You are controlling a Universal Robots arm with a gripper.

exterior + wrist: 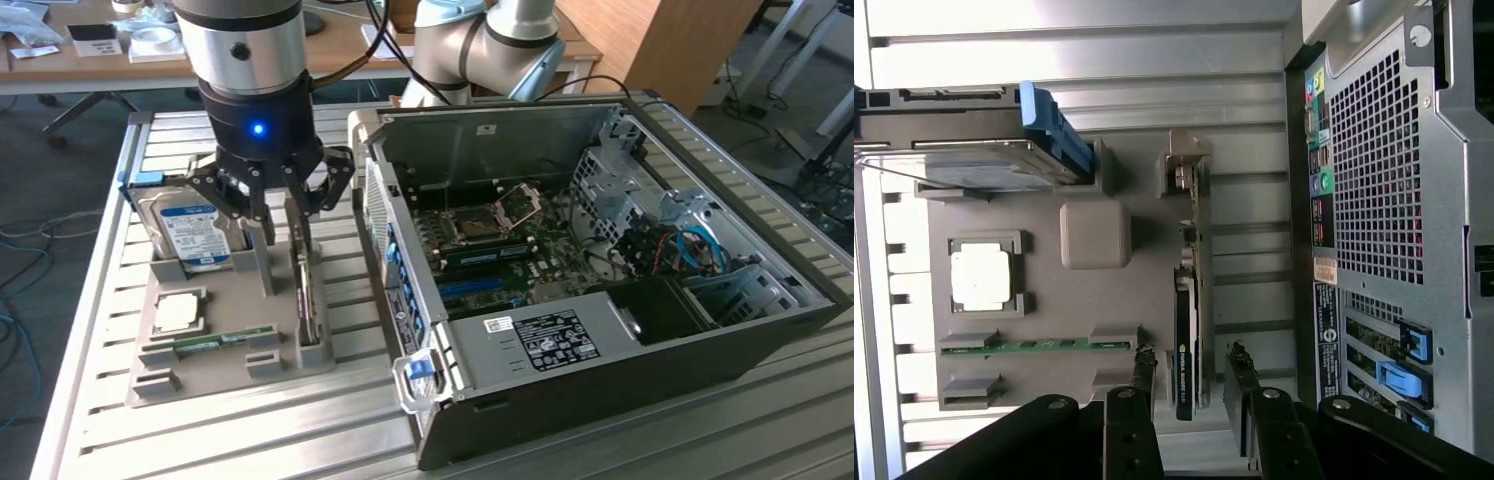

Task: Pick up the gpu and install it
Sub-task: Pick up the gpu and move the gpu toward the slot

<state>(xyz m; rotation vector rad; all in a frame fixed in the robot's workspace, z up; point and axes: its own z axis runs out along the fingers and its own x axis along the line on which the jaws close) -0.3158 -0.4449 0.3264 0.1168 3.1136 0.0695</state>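
Exterior view: gripper point(283, 222) hangs over the far end of the grey tray point(220, 378), jaws part open, nothing in them. The gpu point(310, 300) stands on edge in the tray, on the side next to the open computer case point(601, 290). From here I get only its thin upper edge.

Wrist view adds detail. The card's long axis runs parallel to the case's rear panel, with the pale bracket point(1184, 165) at the hard drive point(974, 165) end and the dark end toward the memory stick point(1039, 345). The fingers point(1144, 375) frame that dark end with a gap on each side. The processor point(981, 277) sits mid-tray.
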